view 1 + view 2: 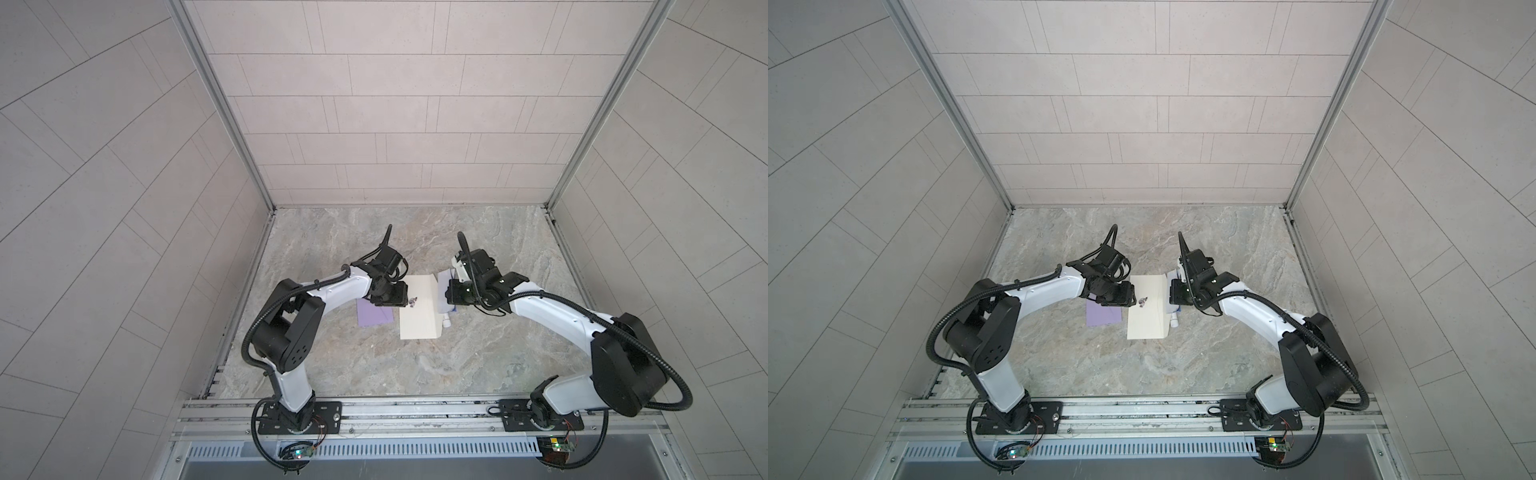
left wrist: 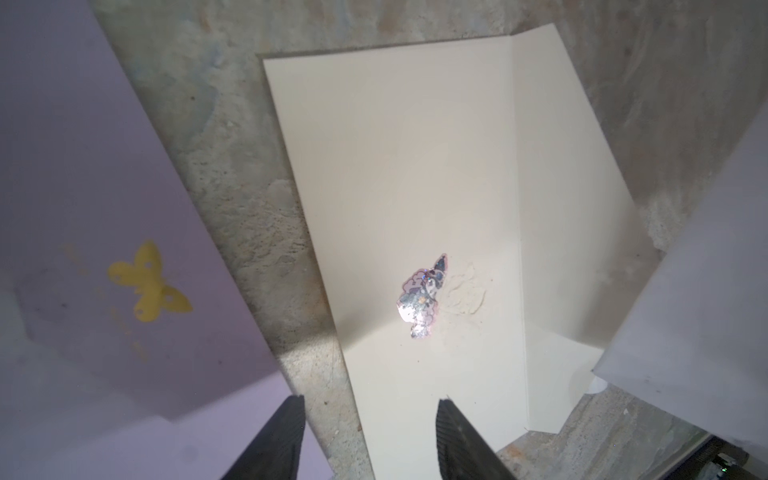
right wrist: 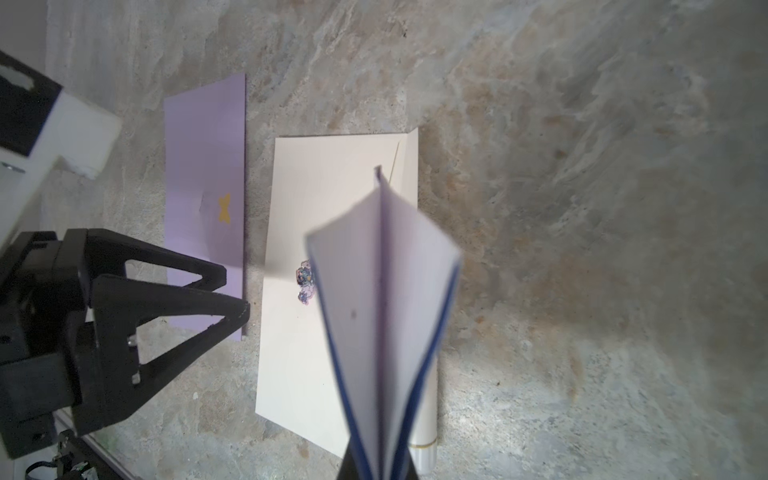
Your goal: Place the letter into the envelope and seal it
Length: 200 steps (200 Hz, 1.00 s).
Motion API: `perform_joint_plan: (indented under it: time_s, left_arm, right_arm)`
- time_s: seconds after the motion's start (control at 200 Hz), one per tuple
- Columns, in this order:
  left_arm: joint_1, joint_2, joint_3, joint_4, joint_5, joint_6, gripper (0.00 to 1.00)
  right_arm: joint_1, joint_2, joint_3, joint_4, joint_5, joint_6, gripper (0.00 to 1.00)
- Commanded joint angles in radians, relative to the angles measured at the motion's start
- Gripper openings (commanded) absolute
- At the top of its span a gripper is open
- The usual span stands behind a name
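Cream paper envelope (image 1: 417, 316) lies flat near the middle of the grey-brown marble-patterned table (image 1: 415, 365). Its long flap (image 2: 561, 187) is folded open on the side towards the right arm. A small glittery sticker (image 2: 422, 299) sits on its face beside a rough, scuffed patch. Just beside the envelope, on the left arm's side and apart from it, lies a flat lilac card (image 2: 83, 187) printed with a yellow butterfly; in both top views the left wrist hides part of it.

The left pincer (image 2: 370, 401) is open and empty, its jaws spread above the strip of table between card and envelope. The right pincer (image 3: 378, 467) is closed on a folded white sheet with blue edges (image 3: 365, 311), held above the flap side; whether that sheet or the card is the letter cannot be told. A white tube with a gold band (image 3: 424, 440) lies along the envelope's flap edge.

Pale grey tiled walls (image 1: 395, 83) with aluminium corner posts (image 1: 224, 104) enclose the table on three sides, and both arms stand on a metal rail (image 1: 415, 409) at the front.
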Motion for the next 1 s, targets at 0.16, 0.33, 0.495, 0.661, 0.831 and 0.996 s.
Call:
perform_joint_plan:
  time_s: [0.16,0.33,0.495,0.661,0.831,0.996]
  left_arm:
    - [-0.027,0.052,0.029,-0.06,-0.007,0.019,0.53]
    - [-0.041,0.081,0.031,-0.078,-0.028,0.029,0.52]
    - [-0.053,0.108,0.046,-0.085,-0.039,0.035,0.47]
    - [-0.057,0.119,0.046,-0.09,-0.056,0.026,0.43]
    - [-0.056,0.13,0.043,-0.091,-0.057,0.024,0.42]
    - [-0.058,0.127,0.042,-0.093,-0.051,0.03,0.42]
  right_arm:
    - [0.048,0.132,0.068,-0.083,0.015,-0.007,0.0]
    - [0.055,0.176,0.102,-0.128,0.039,0.024,0.0]
    - [0.056,0.223,0.137,-0.178,0.026,0.03,0.0]
    - [0.056,0.231,0.159,-0.21,0.014,0.045,0.0]
    - [0.055,0.228,0.186,-0.252,0.007,0.063,0.0]
    - [0.055,0.235,0.204,-0.272,0.0,0.062,0.0]
